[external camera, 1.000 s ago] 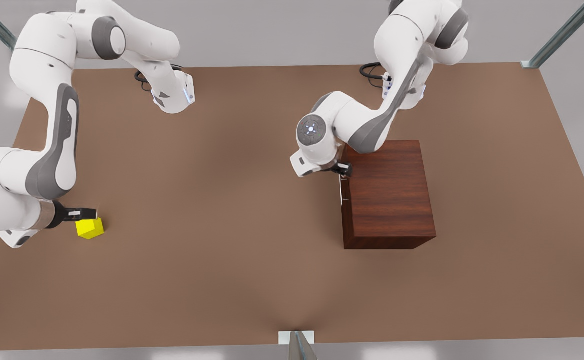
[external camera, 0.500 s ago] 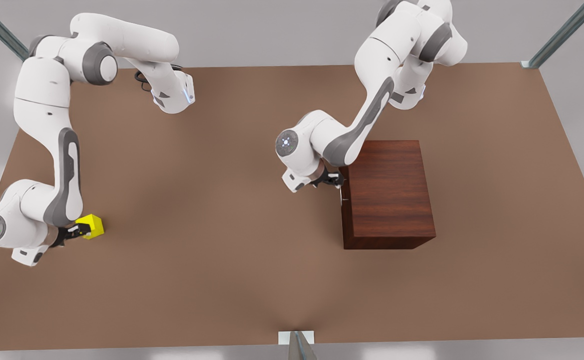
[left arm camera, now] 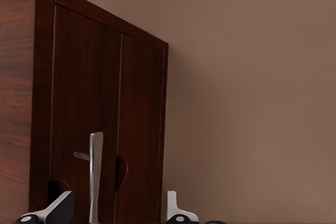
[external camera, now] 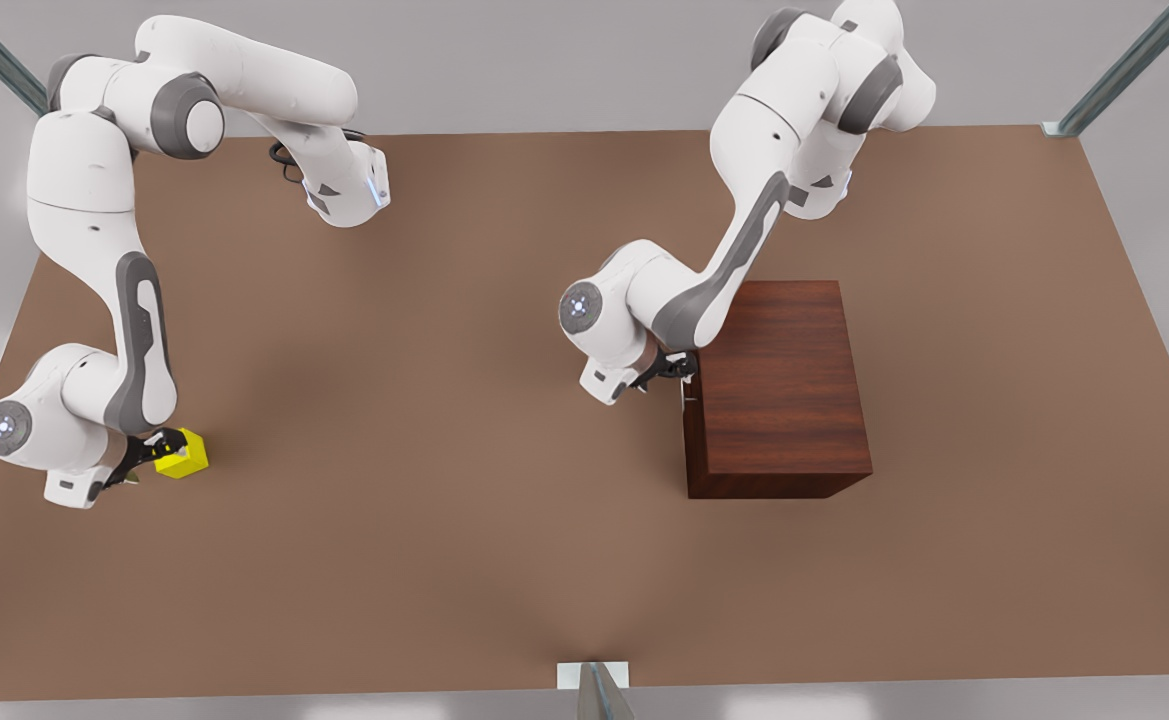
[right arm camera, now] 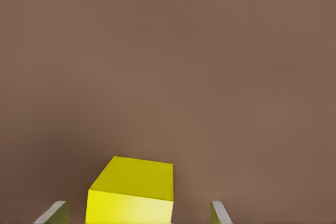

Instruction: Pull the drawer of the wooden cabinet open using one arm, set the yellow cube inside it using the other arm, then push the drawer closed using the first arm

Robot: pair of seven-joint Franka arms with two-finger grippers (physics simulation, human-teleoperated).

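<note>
The wooden cabinet (external camera: 784, 390) stands on the table at the front view's right. Its drawer (left arm camera: 84, 87) is closed, and the silver bar handle (left arm camera: 96, 177) runs along the front panel. My left gripper (external camera: 679, 372) is open right at that front face; in the left wrist view the handle lies between its fingers (left arm camera: 58, 208). The yellow cube (external camera: 186, 455) rests on the table at the front view's far left. My right gripper (external camera: 149, 455) is open around it. In the right wrist view the yellow cube (right arm camera: 131, 190) sits between the fingertips (right arm camera: 52, 212) with gaps on both sides.
The brown table (external camera: 464, 450) stretches wide and bare between the two arms. Both arm bases (external camera: 344, 190) sit along the far edge. A metal post (external camera: 599, 690) stands at the near edge's middle.
The left gripper slid along the cabinet's front face to the handle. The right arm's wrist swung round and lowered the gripper around the cube. The cube stayed put.
</note>
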